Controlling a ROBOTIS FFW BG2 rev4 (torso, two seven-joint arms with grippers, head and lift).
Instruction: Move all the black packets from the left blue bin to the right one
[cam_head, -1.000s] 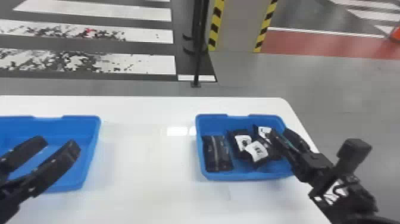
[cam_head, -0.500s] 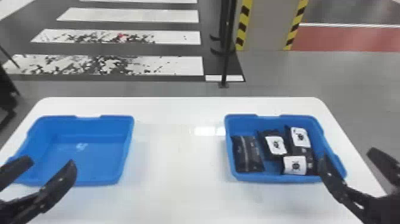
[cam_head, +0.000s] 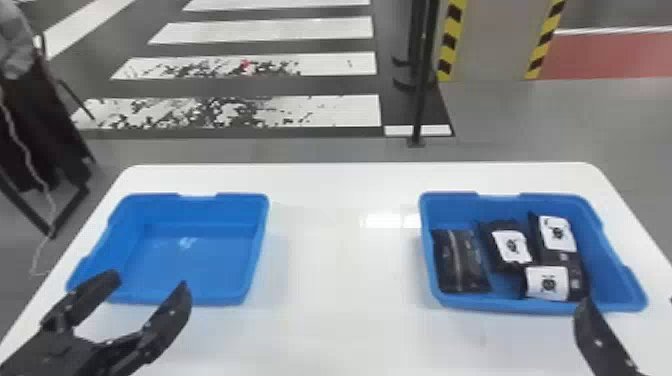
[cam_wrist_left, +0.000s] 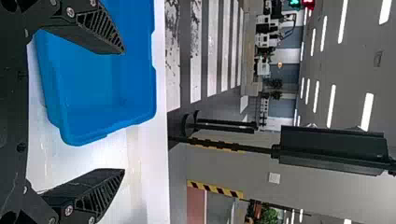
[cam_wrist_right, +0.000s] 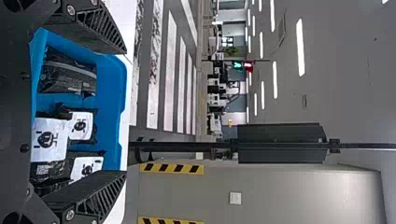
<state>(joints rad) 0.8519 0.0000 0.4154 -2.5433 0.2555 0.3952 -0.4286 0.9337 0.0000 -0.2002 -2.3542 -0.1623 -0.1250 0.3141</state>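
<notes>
At 8 o'clock in the head view, the left gripper (cam_head: 151, 284) holds its fingers wide apart, with a bare gap between them. At 4 o'clock, the right gripper (cam_head: 600, 337) has one finger in sight; the right wrist view shows its pair wide apart too, gripping nothing.

Just beyond the right gripper's visible fingertip, at 11 o'clock from it, a near labelled packet (cam_head: 547, 283) lies inside the right blue bin (cam_head: 500, 303). Further round, at about 10 o'clock from that tip, a dark packet (cam_head: 461, 262) lies by the bin's left wall. Between these two and a little deeper in is a middle labelled packet (cam_head: 511, 246), and a far labelled packet (cam_head: 557, 234) lies at 11 o'clock from the same tip.

The left blue bin (cam_head: 172, 299) stands at 9 o'clock on the white surface (cam_head: 340, 310), reaching away past the left gripper's fingertips; whether they touch its rim I cannot tell. Past the surface, a black post (cam_head: 422, 100) stands at 1 o'clock, a striped pillar (cam_head: 495, 45) beside it, and a painted crossing (cam_head: 240, 112) spreads at 11 o'clock.
</notes>
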